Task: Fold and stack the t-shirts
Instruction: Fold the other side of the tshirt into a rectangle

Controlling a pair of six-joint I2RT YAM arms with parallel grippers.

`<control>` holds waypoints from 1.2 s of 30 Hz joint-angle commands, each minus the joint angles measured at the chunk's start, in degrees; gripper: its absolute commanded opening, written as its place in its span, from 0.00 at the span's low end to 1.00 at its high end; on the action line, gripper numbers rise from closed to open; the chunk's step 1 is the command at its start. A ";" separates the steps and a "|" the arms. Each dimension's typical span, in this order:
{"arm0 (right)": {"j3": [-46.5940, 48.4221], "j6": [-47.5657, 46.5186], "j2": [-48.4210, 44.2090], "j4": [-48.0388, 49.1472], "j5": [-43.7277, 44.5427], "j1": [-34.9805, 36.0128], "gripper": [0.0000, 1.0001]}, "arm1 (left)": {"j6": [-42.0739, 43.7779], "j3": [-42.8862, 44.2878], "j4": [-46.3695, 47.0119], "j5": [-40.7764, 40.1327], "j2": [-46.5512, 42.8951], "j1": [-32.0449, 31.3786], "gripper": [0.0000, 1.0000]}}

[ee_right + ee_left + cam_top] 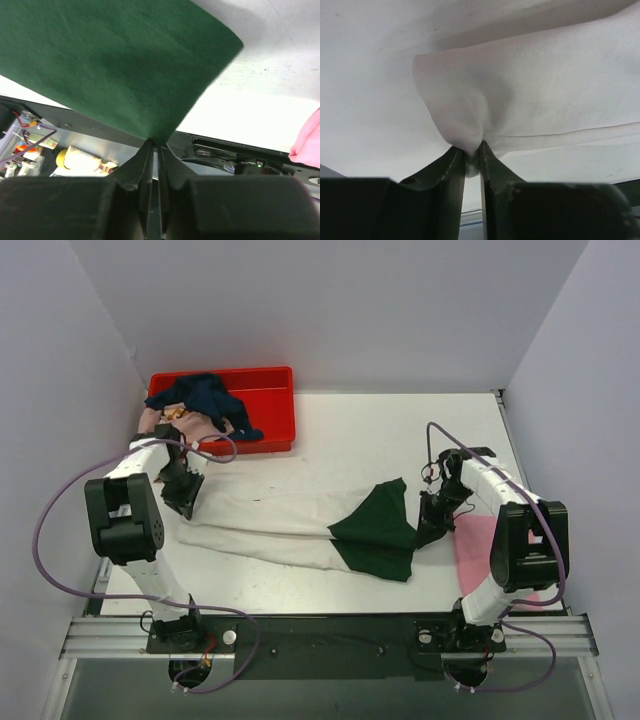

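Note:
A white t-shirt with dark green sleeves (270,521) is stretched across the table between both arms, its green part (380,530) toward the right. My left gripper (185,502) pinches the white cloth (520,85) at its left end, where the fabric bunches between the fingertips of the left gripper (473,151). My right gripper (430,528) is shut on the green cloth (115,60), which fans out from the tips of the right gripper (156,145). A bright pink t-shirt (475,545) lies flat under the right arm and shows at the edge of the right wrist view as a pink corner (306,142).
A red crate (270,375) stands at the back left, holding a navy tee (205,395) and a dusty pink one (185,422). Grey walls close in the table on three sides. The metal rail (330,635) with the arm bases runs along the near edge.

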 commanded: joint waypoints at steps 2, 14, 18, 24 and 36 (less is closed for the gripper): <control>-2.17 1.24 0.35 -4.49 3.28 -0.08 0.24 | 0.88 2.49 -0.56 -2.98 -2.99 0.47 0.41; -7.36 15.12 -2.75 14.82 1.89 -7.99 0.51 | 6.06 22.25 -6.36 14.93 -6.94 -6.73 0.61; -8.06 17.42 2.44 20.02 0.39 -8.34 0.51 | 4.75 25.79 -5.75 18.46 -6.24 -15.86 0.61; -9.47 16.10 6.23 22.75 3.38 -10.79 0.49 | 0.53 26.40 -0.65 20.04 -4.75 -28.43 0.61; -12.54 14.26 2.12 26.53 -0.58 -11.42 0.00 | -7.81 25.71 9.87 29.28 -0.09 -40.92 0.63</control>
